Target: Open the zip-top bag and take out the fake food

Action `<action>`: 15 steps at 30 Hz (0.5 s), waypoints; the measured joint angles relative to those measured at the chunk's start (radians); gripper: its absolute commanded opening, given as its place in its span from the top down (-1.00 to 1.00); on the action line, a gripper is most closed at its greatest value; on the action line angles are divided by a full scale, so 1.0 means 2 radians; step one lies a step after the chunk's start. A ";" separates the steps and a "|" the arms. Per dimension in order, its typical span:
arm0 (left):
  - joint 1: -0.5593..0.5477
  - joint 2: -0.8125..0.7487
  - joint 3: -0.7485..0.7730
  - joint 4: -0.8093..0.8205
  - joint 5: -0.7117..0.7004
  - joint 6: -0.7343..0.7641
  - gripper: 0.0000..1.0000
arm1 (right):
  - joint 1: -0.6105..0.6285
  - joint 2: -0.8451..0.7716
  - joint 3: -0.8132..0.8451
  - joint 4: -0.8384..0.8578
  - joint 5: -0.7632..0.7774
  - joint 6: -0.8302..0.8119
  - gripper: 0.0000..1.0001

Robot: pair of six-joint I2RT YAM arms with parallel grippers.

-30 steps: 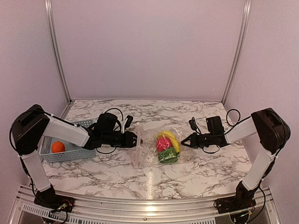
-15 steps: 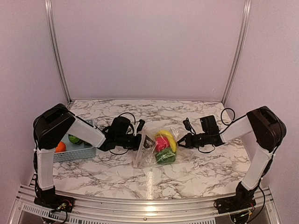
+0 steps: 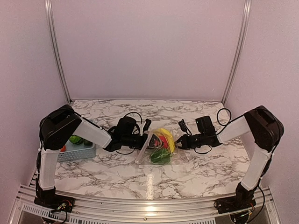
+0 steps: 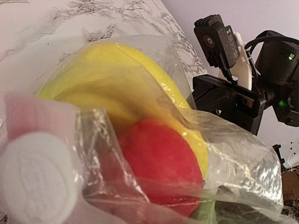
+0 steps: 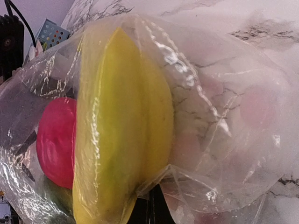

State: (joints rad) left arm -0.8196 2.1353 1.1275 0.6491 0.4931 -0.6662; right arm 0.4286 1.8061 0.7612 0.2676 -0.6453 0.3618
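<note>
While the zip-top bag (image 5: 233,107) is lying on its side near the middle of the marble-patterned surface (image 3: 117,177), the two arms are reaching to it from opposite ends. The left hand (image 3: 145,135) is sitting at the bag's left end, by the pale zip strip, with its jaws standing well apart in the top view; one blurred white disc is showing on the crinkled film, and I cannot tell whether the hand is gripping anything. The right hand (image 3: 180,141) is closing fully on the bag's right end, with clear film bunching at its fingertips in the right wrist view. Some of the fake food (image 3: 163,144) is sitting inside the bag: the yellow banana (image 3: 167,136) is lying on top, the red fruit (image 4: 156,163) is resting against it, and a dark-green vegetable (image 3: 160,157) is lying at the near side. Well to the left, the light blue basket (image 3: 79,151) is holding an orange ball (image 3: 62,148) and a second green piece (image 3: 74,139). A small mark on the right arm's wrist camera (image 4: 217,39) is showing too small to read, and a pale blue patch (image 5: 49,32) with coloured dots is showing no legible lettering.
</note>
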 measured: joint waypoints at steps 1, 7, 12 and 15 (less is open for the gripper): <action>-0.001 0.003 0.009 -0.011 -0.007 0.003 -0.87 | 0.001 0.000 0.001 0.000 0.000 0.000 1.00; -0.006 0.016 0.058 -0.084 -0.062 0.020 -0.84 | 0.003 0.000 0.001 0.001 0.000 0.002 1.00; -0.006 0.020 0.070 -0.110 -0.081 0.024 -0.40 | 0.003 0.000 0.000 0.001 0.000 0.002 1.00; -0.006 0.015 0.062 -0.109 -0.082 0.028 -0.33 | -0.003 -0.002 -0.004 0.004 0.000 0.003 1.00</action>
State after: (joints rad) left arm -0.8310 2.1647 1.2518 0.4305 0.3283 -0.6098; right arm 0.4221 1.8015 0.7532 0.2756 -0.6449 0.3672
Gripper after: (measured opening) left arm 0.708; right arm 0.002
